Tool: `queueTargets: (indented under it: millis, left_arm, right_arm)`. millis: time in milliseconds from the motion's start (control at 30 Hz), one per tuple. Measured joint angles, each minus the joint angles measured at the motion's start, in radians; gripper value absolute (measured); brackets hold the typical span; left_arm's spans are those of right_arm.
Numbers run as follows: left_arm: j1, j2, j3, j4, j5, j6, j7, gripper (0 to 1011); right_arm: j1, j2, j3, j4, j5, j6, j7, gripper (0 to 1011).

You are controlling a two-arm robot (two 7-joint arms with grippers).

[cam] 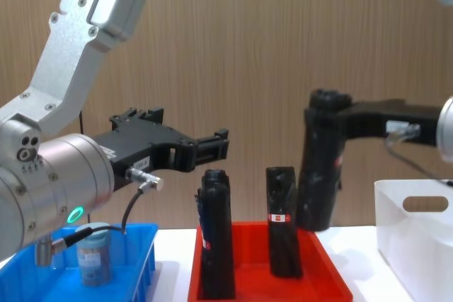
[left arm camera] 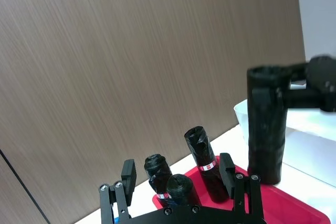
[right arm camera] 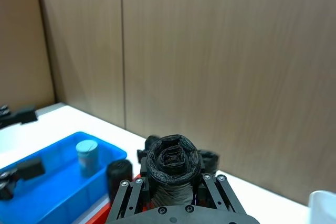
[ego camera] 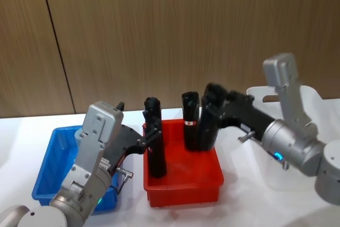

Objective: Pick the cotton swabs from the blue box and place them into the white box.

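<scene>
**Swab tub waits in blue bin while right arm lifts a black roll**

Wood panelling backs a white table. The right gripper (cam: 322, 114) clamps a matte black roll (cam: 320, 171) upright above the red tray (ego camera: 183, 184). The left gripper (cam: 212, 145) hovers with fingers spread, nearer the blue box (ego camera: 50, 163). The cotton swabs (right arm camera: 86, 156), an upright clear tub with a grey lid, sit near the blue box's back edge. The glossy white box (cam: 414, 235) stands right.

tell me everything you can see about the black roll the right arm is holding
The black roll is a tall, matte black cylinder with a crinkled, wrapped-looking surface and a hollow, puckered top. The right end effector is shut on its upper part, holding it slightly tilted above the red tray, at the tray's right rear corner. Its lower end hangs near the other standing rolls; whether it touches the tray is unclear.
</scene>
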Motion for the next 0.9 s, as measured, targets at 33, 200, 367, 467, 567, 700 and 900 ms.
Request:
queueTargets:
  millis: [33, 200, 367, 467, 567, 700, 900]
  left_arm:
    - [0.0, 0.0, 0.0, 0.0, 0.0, 0.0, 0.0, 1004]
    - [0.0, 0.0, 0.0, 0.0, 0.0, 0.0, 0.0, 1004]
    - [0.0, 0.0, 0.0, 0.0, 0.0, 0.0, 0.0, 1004]
    - [0.0, 0.0, 0.0, 0.0, 0.0, 0.0, 0.0, 1004]
    - [0.0, 0.0, 0.0, 0.0, 0.0, 0.0, 0.0, 1004]
    - [0.0, 0.0, 0.0, 0.0, 0.0, 0.0, 0.0, 1004]
    - [0.0, 0.0, 0.0, 0.0, 0.0, 0.0, 0.0, 1004]
  right_arm:
    - [0.0, 0.003, 0.004, -0.006, 0.001, 0.0, -0.004, 443]
    - [0.003, 0.019, 0.023, -0.029, 0.004, 0.0, -0.028, 443]
    - [0.009, 0.037, 0.044, -0.039, 0.004, -0.004, -0.057, 445]
    - [0.017, 0.05, 0.061, -0.04, 0.0, -0.009, -0.08, 445]
    - [0.024, 0.061, 0.074, -0.035, -0.008, -0.015, -0.097, 445]
    - [0.033, 0.071, 0.086, -0.02, -0.02, -0.023, -0.117, 445]
    - [0.051, 0.084, 0.103, 0.02, -0.045, -0.038, -0.142, 445]
